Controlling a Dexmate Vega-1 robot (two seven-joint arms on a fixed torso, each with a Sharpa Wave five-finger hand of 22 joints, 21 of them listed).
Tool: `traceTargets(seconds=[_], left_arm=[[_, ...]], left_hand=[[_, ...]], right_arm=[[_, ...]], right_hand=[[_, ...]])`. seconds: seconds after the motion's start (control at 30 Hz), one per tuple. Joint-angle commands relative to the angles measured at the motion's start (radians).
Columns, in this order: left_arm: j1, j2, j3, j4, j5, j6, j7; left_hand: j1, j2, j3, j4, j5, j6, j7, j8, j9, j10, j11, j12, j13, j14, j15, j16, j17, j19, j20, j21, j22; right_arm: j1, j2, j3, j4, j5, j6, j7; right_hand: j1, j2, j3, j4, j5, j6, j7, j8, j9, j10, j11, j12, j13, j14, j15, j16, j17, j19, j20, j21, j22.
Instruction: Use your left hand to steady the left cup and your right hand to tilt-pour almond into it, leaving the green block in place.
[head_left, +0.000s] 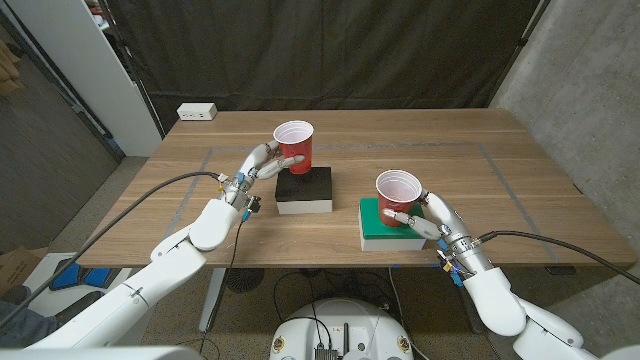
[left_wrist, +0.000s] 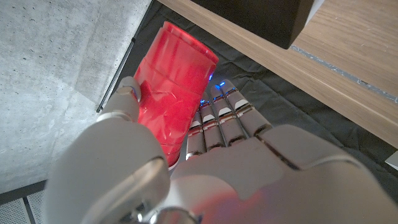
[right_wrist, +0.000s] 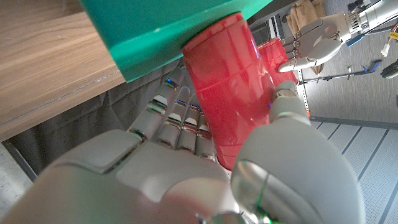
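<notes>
**Both hands wrapped around upright red cups, one on its block, one above its block**

Nearest the camera, the right hand (head_left: 428, 222) reaches in from the near right corner of the wooden table (head_left: 180, 190) and grips the right-hand red plastic cup (head_left: 397, 198). Its right wrist view shows the fingers (right_wrist: 177, 121) lying close together along one side of the cup (right_wrist: 227, 81) and the thumb pressing the opposite side. This cup stands upright, long axis vertical, white-lined mouth pointing up, on the flat green block (head_left: 372, 224), near the block's middle. The block sits on the table's near right part.

Farther off and to the left, the left hand (head_left: 262, 165) holds the second red plastic cup (head_left: 294, 147). In the left wrist view its fingers (left_wrist: 224, 118) are pressed side by side against the cup wall (left_wrist: 171, 93), thumb on the other side. That cup is also held upright, mouth up, above a black-topped, white-sided block (head_left: 305, 191) near the table's middle.

A white power strip (head_left: 197, 112) lies at the far left edge.
</notes>
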Motion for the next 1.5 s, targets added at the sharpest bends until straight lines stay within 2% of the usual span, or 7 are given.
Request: traceTargets(seconds=[0.03, 0.3, 0.43, 0.73, 1.5], left_arm=[[-0.007, -0.001, 0.003, 0.006, -0.006, 0.0, -0.009], [-0.007, -0.003, 0.002, 0.01, -0.008, -0.004, -0.005], [-0.003, -0.005, 0.001, 0.013, -0.011, -0.008, -0.002], [-0.006, -0.002, 0.003, 0.013, -0.009, -0.009, -0.007], [-0.019, -0.006, 0.007, 0.026, -0.007, -0.019, -0.009]], left_hand=[[0.003, 0.012, -0.005, 0.001, 0.007, 0.011, 0.002, 0.004, 0.005, 0.009, 0.0, -0.002, 0.004, 0.007, -0.04, 0.0, 0.001, 0.008, -0.012, 0.0, 0.003], [0.002, 0.013, -0.005, 0.002, 0.007, 0.012, 0.002, 0.004, 0.005, 0.008, 0.0, -0.002, 0.004, 0.009, -0.04, 0.0, 0.0, 0.008, -0.011, 0.0, 0.003], [0.001, 0.013, -0.005, 0.002, 0.007, 0.012, 0.002, 0.004, 0.005, 0.008, 0.002, -0.002, 0.004, 0.009, -0.041, -0.001, 0.0, 0.009, -0.011, 0.0, 0.003], [0.002, 0.014, -0.005, 0.001, 0.008, 0.013, 0.003, 0.004, 0.005, 0.01, 0.0, -0.002, 0.004, 0.009, -0.039, -0.002, -0.001, 0.009, -0.01, 0.0, 0.003], [0.002, 0.014, -0.006, 0.0, 0.008, 0.014, 0.002, 0.004, 0.005, 0.009, -0.001, -0.002, 0.004, 0.01, -0.038, -0.003, -0.002, 0.009, -0.009, 0.0, 0.004]], right_arm=[[-0.002, 0.013, -0.008, 0.012, 0.005, 0.019, -0.023], [-0.008, 0.022, -0.002, 0.015, 0.022, 0.052, -0.033], [-0.015, 0.022, 0.007, 0.008, 0.026, 0.055, -0.029], [-0.027, 0.011, 0.03, -0.024, 0.078, 0.055, 0.023], [-0.078, 0.032, 0.126, -0.105, 0.066, 0.03, 0.059]], right_hand=[[0.026, 0.005, 0.009, 0.0, 0.006, 0.017, -0.001, 0.006, 0.006, 0.018, 0.002, 0.005, 0.005, 0.026, -0.006, 0.014, 0.005, 0.032, -0.005, 0.011, 0.004], [0.053, 0.011, 0.01, 0.003, 0.002, 0.055, -0.002, 0.018, 0.007, 0.058, -0.01, 0.013, 0.008, 0.074, -0.009, 0.04, 0.016, 0.084, -0.016, 0.024, 0.005], [0.06, 0.016, 0.009, 0.007, -0.002, 0.077, -0.007, 0.025, 0.008, 0.078, 0.0, 0.017, 0.011, 0.095, -0.015, 0.052, 0.023, 0.105, -0.021, 0.029, 0.005], [0.064, 0.026, 0.009, 0.011, -0.007, 0.092, 0.0, 0.029, 0.009, 0.092, 0.003, 0.02, 0.014, 0.104, -0.012, 0.06, 0.03, 0.118, -0.021, 0.031, 0.006], [0.066, 0.033, 0.003, 0.016, -0.017, 0.095, 0.0, 0.026, 0.009, 0.096, 0.01, 0.017, 0.021, 0.102, -0.008, 0.067, 0.043, 0.12, -0.015, 0.026, 0.007]])
